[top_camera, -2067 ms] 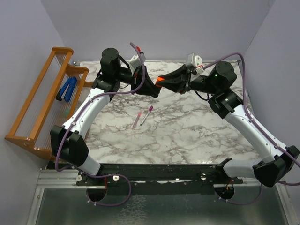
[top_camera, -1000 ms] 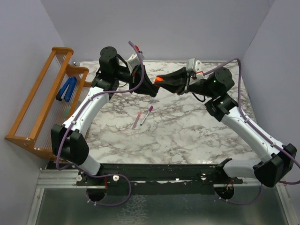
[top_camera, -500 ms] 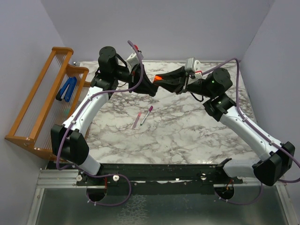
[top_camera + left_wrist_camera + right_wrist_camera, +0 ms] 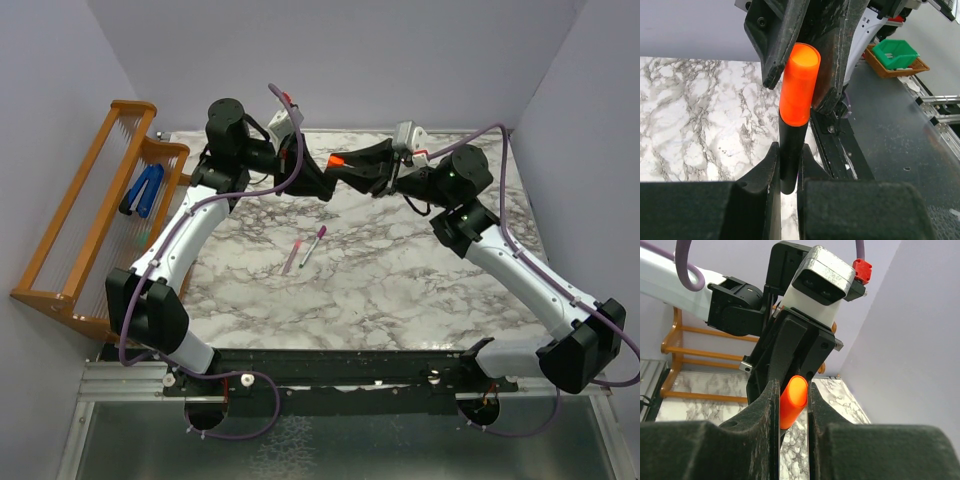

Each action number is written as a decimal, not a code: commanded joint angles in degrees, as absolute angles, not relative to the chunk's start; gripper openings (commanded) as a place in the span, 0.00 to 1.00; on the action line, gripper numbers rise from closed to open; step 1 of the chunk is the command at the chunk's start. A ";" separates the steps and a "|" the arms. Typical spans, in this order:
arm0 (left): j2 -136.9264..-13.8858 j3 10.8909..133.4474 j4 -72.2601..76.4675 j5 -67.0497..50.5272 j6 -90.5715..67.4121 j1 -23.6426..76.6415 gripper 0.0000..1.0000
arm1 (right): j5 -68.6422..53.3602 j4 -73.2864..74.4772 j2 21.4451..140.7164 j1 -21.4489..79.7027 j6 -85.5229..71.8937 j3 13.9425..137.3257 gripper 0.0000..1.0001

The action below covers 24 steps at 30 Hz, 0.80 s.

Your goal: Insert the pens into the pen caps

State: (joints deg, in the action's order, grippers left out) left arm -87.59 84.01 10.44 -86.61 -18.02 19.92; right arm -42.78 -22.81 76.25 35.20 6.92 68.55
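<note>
Above the far middle of the table my two grippers meet tip to tip. My left gripper is shut on the black marker, which points away from it. The orange pen cap sits on the marker's tip. My right gripper is shut on that orange cap, which nearly fills the gap between its fingers. In the top view the cap shows between both grippers. A dull pink pen and a thin white pen with a magenta cap lie side by side on the marble.
A wooden rack stands along the table's left edge with a blue clip-shaped object in it. The purple walls close in the table's back and sides. Off the table, a green bin sits in an orange basket.
Both grippers have drifted slightly left together, still joined at the marker and cap. The two pens on the table have not moved.
</note>
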 commanded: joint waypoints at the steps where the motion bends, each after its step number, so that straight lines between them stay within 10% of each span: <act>1: -74.31 98.08 26.44 -73.72 -22.53 23.29 0.00 | -52.46 28.47 93.69 40.19 9.01 55.23 0.01; 24: -69.16 77.64 26.72 -74.09 -23.58 23.25 0.00 | -37.57 32.12 86.34 39.93 7.32 67.53 0.01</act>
